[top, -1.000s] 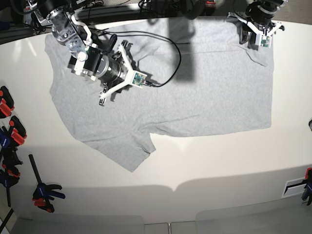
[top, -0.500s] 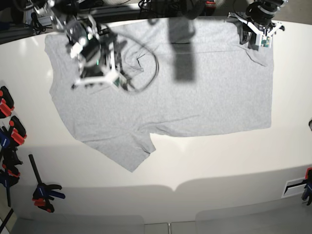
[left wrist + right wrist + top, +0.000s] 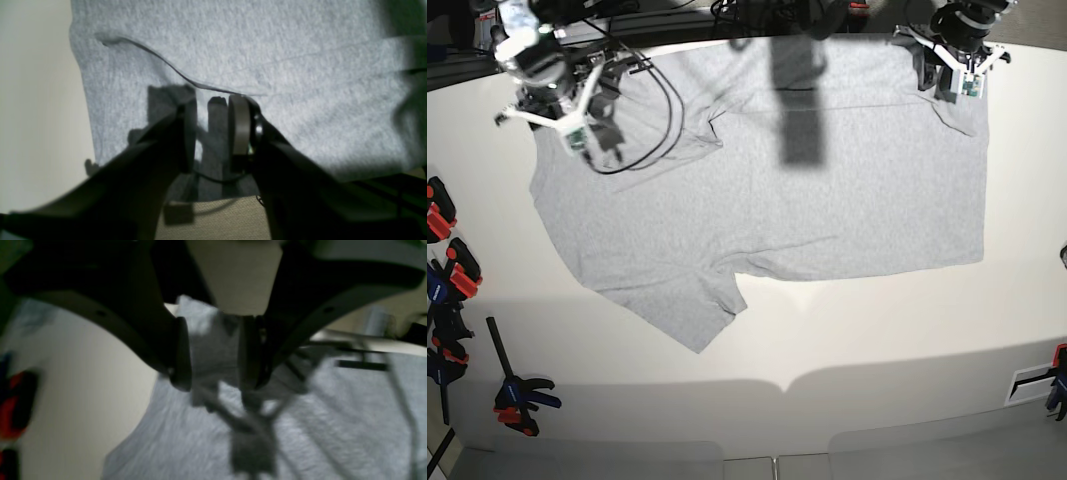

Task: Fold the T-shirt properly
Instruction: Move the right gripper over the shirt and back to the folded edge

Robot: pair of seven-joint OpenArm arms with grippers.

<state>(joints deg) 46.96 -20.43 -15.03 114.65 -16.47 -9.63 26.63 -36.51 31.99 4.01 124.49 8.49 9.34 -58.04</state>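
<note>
Grey T-shirt flat on table, both grippers at its far corners.

I see the light heather-grey cotton T-shirt (image 3: 767, 190) spread plain side up on the white table (image 3: 877, 340). My left gripper (image 3: 211, 133) stands over the hem corner, jaws slightly parted, nothing visibly pinched. My right gripper (image 3: 213, 350) is spread over the sleeve corner.

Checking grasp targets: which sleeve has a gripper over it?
The far sleeve, at the base view's upper left, sits under the right gripper. The near sleeve lies flat with no gripper by it.
</note>
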